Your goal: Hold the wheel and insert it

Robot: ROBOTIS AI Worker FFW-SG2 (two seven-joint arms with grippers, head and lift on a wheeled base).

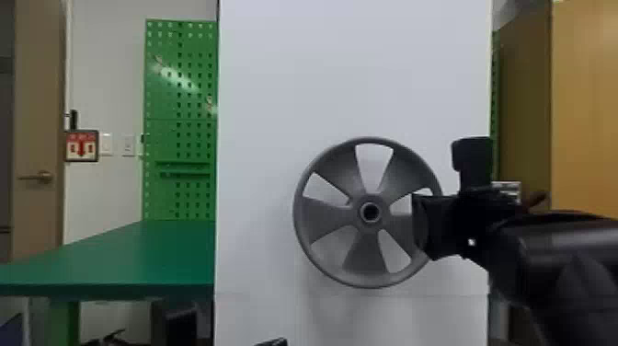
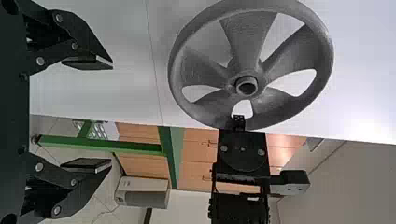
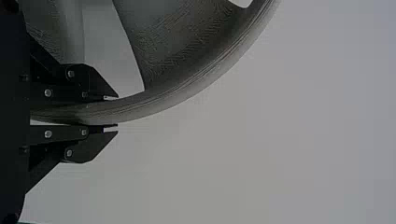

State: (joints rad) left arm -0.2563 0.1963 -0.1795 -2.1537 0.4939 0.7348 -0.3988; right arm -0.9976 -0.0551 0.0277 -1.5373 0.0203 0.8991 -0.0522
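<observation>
Gray wheel (image 1: 363, 257) is being held upright in front of the white panel (image 1: 285, 92), w/ its rim being clamped btwn the fingers of the R gripper (image 1: 420, 225) on the R side; whether the panel is being touched can't be told. L gripper (image 1: 272, 342) is being held outside head view, w/ its fingers being spread wide apart. Green table (image 1: 128, 253) at L is being partly hidden by the panel.
</observation>
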